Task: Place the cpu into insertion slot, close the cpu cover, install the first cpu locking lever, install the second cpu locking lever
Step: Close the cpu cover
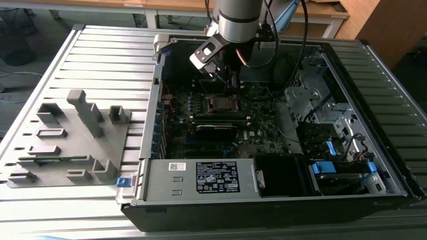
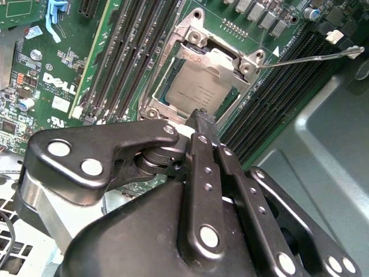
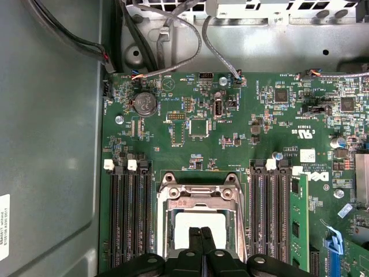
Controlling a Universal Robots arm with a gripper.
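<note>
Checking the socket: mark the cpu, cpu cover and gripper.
cpu (image 2: 195, 89), second wrist view, grey metal top.
cpu cover (image 3: 199, 195), first wrist view, silvery frame bar.
gripper (image 3: 200, 232), first wrist view, between fingertips.

The cpu (image 2: 199, 86) has a dull, silvery-grey metal top, and the cpu cover (image 3: 199, 196) framing it is brighter bare metal with a soft sheen. The board (image 3: 173, 144) is dark green laminate, slightly glossy. The gripper (image 2: 203, 115) is smooth black metal, semi-gloss, with shiny rivets. The case wall (image 3: 52, 144) is matt grey sheet metal. The table (image 1: 100, 50) is pale ribbed metal with a satin finish.
</note>
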